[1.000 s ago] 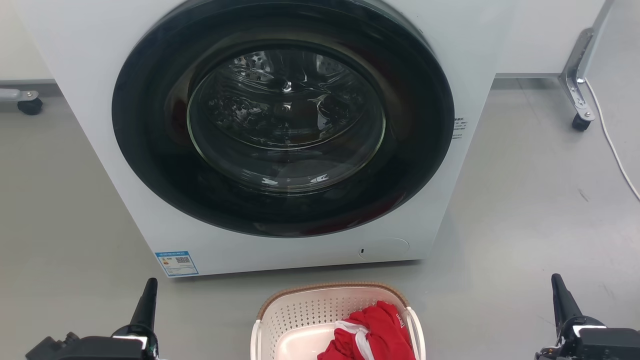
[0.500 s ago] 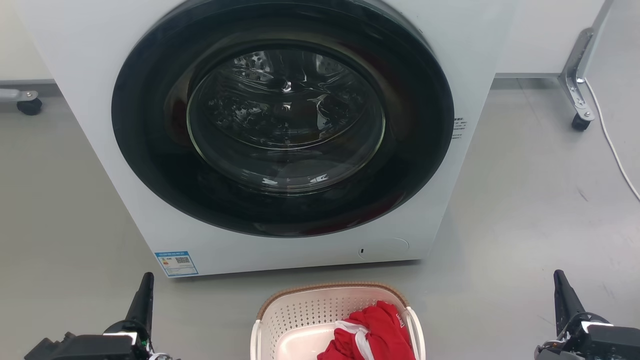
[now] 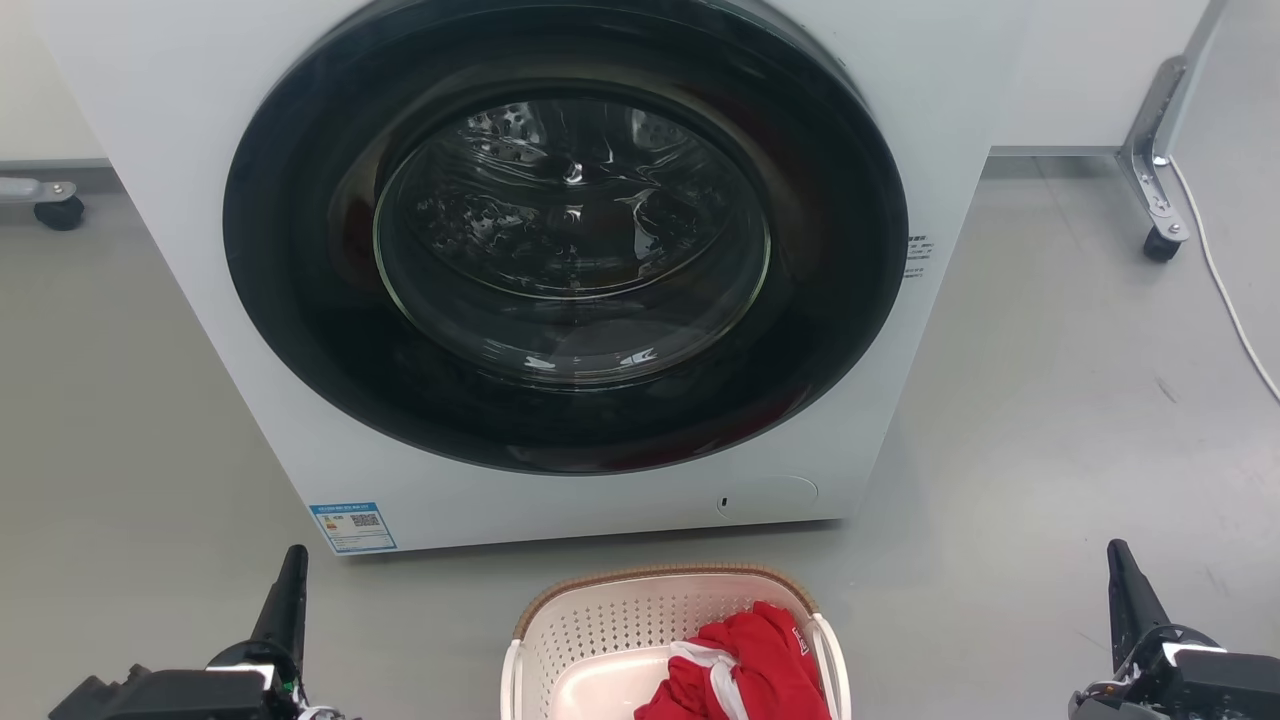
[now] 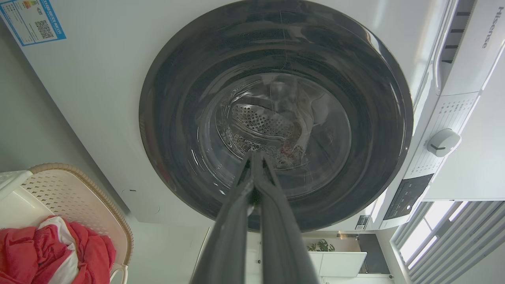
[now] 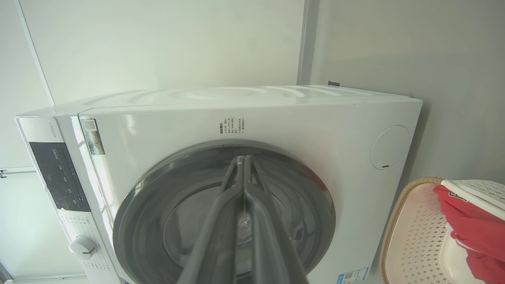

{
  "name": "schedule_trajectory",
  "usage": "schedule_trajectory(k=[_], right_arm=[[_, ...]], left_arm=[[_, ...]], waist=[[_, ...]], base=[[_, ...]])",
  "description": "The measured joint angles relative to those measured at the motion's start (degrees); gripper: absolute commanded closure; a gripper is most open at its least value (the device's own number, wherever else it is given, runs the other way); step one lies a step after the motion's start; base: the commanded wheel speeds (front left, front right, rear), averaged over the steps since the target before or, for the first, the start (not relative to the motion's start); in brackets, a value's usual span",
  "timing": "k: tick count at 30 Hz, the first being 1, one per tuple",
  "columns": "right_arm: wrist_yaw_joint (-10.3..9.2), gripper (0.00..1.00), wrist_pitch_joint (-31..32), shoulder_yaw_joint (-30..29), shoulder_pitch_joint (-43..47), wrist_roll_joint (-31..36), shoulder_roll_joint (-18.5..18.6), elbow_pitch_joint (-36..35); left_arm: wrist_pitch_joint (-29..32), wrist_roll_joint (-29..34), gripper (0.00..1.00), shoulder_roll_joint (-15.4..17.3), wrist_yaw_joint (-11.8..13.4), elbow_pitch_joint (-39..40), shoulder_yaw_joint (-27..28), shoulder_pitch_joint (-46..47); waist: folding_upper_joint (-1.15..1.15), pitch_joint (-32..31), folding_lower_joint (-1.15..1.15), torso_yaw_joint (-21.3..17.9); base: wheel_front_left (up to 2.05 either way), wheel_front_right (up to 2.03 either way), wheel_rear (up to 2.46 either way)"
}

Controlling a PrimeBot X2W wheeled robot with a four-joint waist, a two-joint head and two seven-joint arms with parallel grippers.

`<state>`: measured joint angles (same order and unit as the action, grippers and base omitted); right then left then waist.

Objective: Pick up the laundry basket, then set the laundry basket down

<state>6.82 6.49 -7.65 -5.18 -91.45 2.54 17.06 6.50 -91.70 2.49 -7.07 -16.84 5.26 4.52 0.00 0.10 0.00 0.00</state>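
Left tool (image 3: 293, 562): we see its two dark fingers pressed together to the tips, with nothing between them. It points up at the lower left of the head view, well apart from the basket.
Right tool (image 3: 1118, 556): we find the fingers closed tip to tip here too, gripping nothing. It sits at the lower right, well apart from the basket.
Laundry basket (image 3: 600, 625): it rests on the grey floor (image 3: 1050, 400) near the washing machine (image 3: 150, 150), between the two tools. The head view's bottom edge cuts it off.
Contents: a red garment (image 3: 750, 670) with white trim lies heaped in the basket's right half.
Washing machine front: we note a round dark door (image 3: 570, 230) with a glass centre, and a blue label (image 3: 352, 525) at the lower left corner.
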Motion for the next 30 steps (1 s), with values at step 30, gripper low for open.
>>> schedule_trajectory(k=[30], right_arm=[[0.01,1.00,0.0,0.0,0.0,-0.1,0.0,0.0]], left_arm=[[0.0,0.0,1.00,0.0,0.0,-0.1,0.0,0.0]], waist=[[0.00,0.0,0.00,0.0]], base=[[0.00,0.00,0.00]])
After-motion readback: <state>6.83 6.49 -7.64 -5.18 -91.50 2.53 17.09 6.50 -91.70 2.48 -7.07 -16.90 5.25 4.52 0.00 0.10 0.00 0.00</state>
